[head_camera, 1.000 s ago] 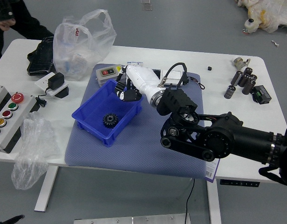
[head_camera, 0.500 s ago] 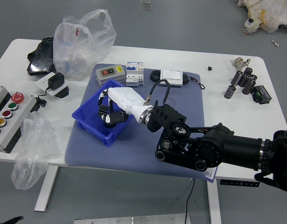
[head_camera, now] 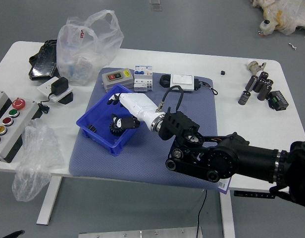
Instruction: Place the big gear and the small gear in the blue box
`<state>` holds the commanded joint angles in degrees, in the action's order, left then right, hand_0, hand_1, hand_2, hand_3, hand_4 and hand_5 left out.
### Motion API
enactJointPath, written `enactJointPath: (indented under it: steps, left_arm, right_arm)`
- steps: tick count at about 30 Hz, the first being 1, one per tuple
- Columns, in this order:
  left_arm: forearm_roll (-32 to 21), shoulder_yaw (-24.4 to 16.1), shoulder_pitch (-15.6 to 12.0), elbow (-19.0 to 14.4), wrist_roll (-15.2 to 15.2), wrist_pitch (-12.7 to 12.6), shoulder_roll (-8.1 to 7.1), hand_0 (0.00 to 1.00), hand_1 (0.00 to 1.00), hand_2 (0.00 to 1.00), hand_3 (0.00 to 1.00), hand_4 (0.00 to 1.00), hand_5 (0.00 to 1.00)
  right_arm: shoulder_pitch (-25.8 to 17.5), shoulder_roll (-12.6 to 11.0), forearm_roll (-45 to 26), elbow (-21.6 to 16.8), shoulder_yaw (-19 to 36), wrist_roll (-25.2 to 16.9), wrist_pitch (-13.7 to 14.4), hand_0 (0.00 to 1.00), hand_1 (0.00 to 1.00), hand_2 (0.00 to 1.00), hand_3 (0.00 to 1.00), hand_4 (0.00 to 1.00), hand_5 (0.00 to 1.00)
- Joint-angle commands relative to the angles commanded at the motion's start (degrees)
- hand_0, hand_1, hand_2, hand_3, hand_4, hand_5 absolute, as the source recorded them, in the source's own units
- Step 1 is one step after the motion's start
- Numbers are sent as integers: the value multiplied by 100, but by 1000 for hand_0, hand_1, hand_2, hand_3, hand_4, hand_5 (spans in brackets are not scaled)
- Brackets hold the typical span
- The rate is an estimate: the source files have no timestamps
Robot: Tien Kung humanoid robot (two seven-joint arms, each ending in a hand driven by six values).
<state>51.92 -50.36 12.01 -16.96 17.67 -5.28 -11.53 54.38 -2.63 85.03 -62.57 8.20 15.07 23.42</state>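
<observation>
Your right hand (head_camera: 137,105) is over the blue box (head_camera: 100,142), fingers open. Small gear (head_camera: 92,128) inside, left of the big gear (head_camera: 114,130). Your left hand (head_camera: 13,234) sits near-left.

Blue box (head_camera: 89,116), black gears, white-and-black hand (head_camera: 137,108), grey-blue mat (head_camera: 152,161).

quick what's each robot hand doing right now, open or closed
Right hand: open over the blue box, holding nothing.
Left hand: barely in view at the lower left corner; cannot tell.
</observation>
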Motion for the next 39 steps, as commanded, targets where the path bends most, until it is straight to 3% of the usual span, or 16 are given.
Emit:
enactJointPath:
  steps: [6, 12, 13, 15, 18, 19, 24, 25, 30, 31, 36, 37, 39]
  left_arm:
    - [-30, 14, -20, 2, -10, -5, 11, 659, 515, 565, 750, 760, 592]
    - [-85, 49, -19, 9, -35, -14, 0, 658, 515, 565, 749, 759, 593]
    - [-94, 53, -20, 10, -39, -17, -2, 658, 515, 565, 749, 760, 593]
    - [-110, 65, -20, 13, -49, -16, 0, 658, 515, 565, 749, 760, 593]
    - [-117, 70, -14, 16, -55, -15, 11, 658, 515, 565, 749, 760, 593]
    - [-117, 69, -10, 18, -58, -14, 15, 658, 515, 565, 749, 761, 592]
    - [-181, 119, 7, 33, -113, -6, 35, 658, 515, 565, 749, 761, 592]
    - [-202, 136, 9, 37, -136, 4, 42, 659, 516, 565, 749, 760, 592]
    - [-272, 143, 9, 46, -247, 79, 79, 659, 516, 565, 749, 760, 592]
    - [-277, 138, 8, 46, -262, 91, 83, 659, 516, 566, 749, 758, 590]
    - [-280, 124, 3, 50, -298, 133, 103, 659, 516, 566, 749, 758, 590]
    - [-277, 122, 3, 52, -302, 139, 107, 659, 516, 567, 748, 758, 589]
    - [-292, 135, 7, 55, -319, 145, 114, 659, 516, 567, 748, 758, 589]
  right_arm:
    - [-15, -346, 570, -351, 676, 120, -63, 475, 680, 764, 802, 485, 180]
    - [-84, -1011, 1338, -909, 1751, 144, -98, 477, 676, 761, 797, 496, 172]
    - [-116, -1110, 1423, -956, 1940, 115, -80, 643, 776, 796, 836, 684, 272]
    - [-278, -1354, 1408, -1026, 2399, -36, -11, 643, 776, 796, 836, 684, 272]
    - [-541, -1543, 1137, -1033, 2942, -300, 115, 643, 776, 796, 836, 684, 272]
    - [-644, -1580, 1030, -1019, 3120, -403, 170, 895, 873, 904, 979, 807, 370]
    - [-1238, -1658, 460, -935, 3974, -990, 556, 895, 873, 904, 979, 807, 370]
    - [-1381, -1663, 366, -923, 4146, -1121, 628, 736, 913, 998, 998, 847, 353]
    - [-1994, -1654, 248, -884, 4846, -1547, 837, 736, 913, 998, 998, 847, 353]
    - [-2116, -1646, 255, -878, 4975, -1629, 849, 384, 715, 998, 998, 903, 381]
    - [-2710, -1648, -10, -920, 5589, -2157, 723, 384, 715, 998, 998, 903, 381]
    - [-2848, -1658, -133, -954, 5714, -2286, 659, 310, 563, 998, 998, 916, 383]
    - [-3097, -1678, -367, -1019, 5925, -2512, 540, 310, 563, 998, 998, 916, 383]
